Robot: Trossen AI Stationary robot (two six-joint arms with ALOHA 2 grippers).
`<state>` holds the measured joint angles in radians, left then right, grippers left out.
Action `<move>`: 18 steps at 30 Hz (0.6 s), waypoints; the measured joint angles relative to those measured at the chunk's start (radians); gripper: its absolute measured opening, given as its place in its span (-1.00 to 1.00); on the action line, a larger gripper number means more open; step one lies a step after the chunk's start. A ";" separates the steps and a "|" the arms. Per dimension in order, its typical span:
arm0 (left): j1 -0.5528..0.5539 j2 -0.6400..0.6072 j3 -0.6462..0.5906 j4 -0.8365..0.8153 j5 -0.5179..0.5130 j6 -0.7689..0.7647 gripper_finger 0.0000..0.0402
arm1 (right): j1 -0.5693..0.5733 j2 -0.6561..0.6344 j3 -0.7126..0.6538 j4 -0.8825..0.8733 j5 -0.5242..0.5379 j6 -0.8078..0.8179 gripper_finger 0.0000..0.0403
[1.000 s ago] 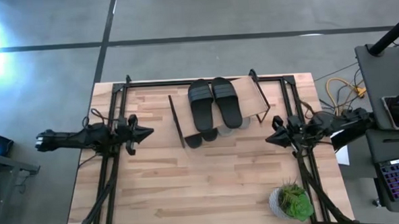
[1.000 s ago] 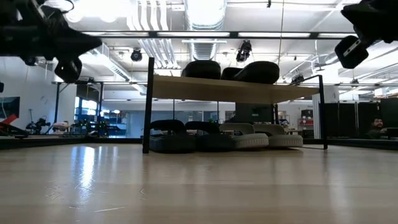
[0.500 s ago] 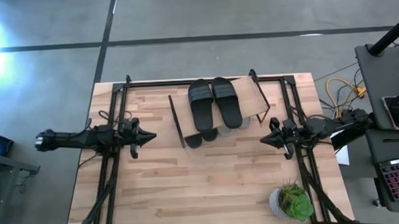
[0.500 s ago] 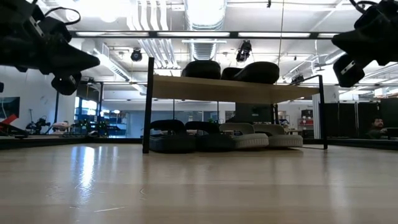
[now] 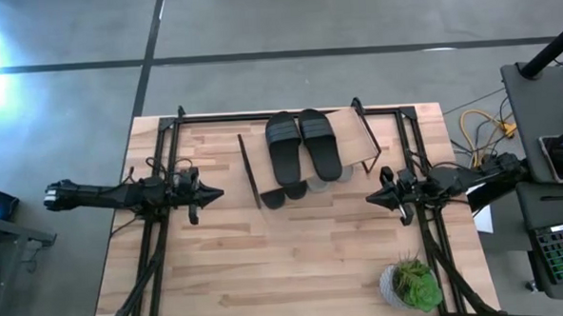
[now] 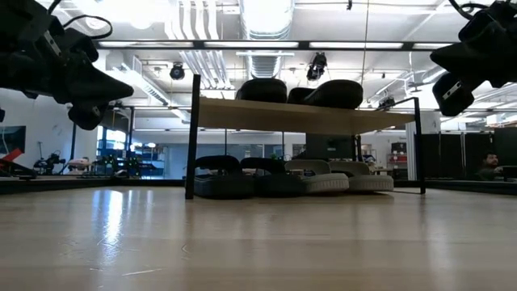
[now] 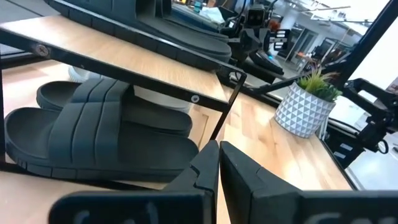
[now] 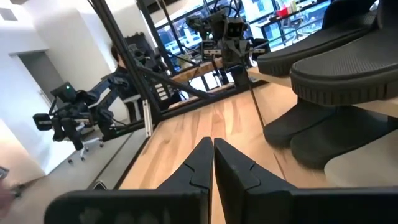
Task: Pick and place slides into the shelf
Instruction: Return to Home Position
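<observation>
Near right corner of the table (image 5: 296, 262): a potted plant (image 5: 413, 284). Further in, the left gripper (image 5: 211, 192) hovers over the table's left side, fingers pressed together, empty. The right gripper (image 5: 370, 199) hovers over the right side, likewise clenched on nothing. Both point inward toward the shelf (image 5: 353, 133), well apart from it. The shelf stands at the far edge, centre. On its plank lie two black slides (image 5: 283, 148), side by side and touching. Beneath it (clearest from table height) sit a black pair (image 6: 216, 185) to the left and a light grey pair (image 6: 327, 183) to the right, all in one row on the table.
</observation>
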<state>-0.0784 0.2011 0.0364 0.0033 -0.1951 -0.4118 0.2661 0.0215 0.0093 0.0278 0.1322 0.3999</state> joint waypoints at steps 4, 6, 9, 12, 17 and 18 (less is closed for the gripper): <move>0.000 0.014 0.000 0.006 0.000 0.000 -1.00 | 0.000 0.001 0.000 0.000 0.000 0.000 -0.96; 0.000 0.019 0.000 0.007 0.000 0.000 -1.00 | 0.000 0.001 0.000 0.000 0.000 0.000 -0.96; 0.000 0.025 0.000 0.008 0.000 0.000 -1.00 | 0.000 0.002 0.000 0.000 0.000 0.000 -0.96; 0.000 0.030 0.000 0.009 0.000 0.000 -1.00 | 0.000 0.001 0.000 0.000 0.000 0.000 -0.96; 0.000 0.033 0.000 0.009 0.000 0.000 -1.00 | 0.000 0.001 0.000 0.000 0.000 0.000 -0.96; 0.000 0.033 0.000 0.009 0.000 0.000 -1.00 | 0.000 0.001 0.000 0.000 0.000 0.000 -0.96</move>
<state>-0.0784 0.2337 0.0368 0.0128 -0.1951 -0.4114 0.2658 0.0223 0.0093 0.0277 0.1322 0.4000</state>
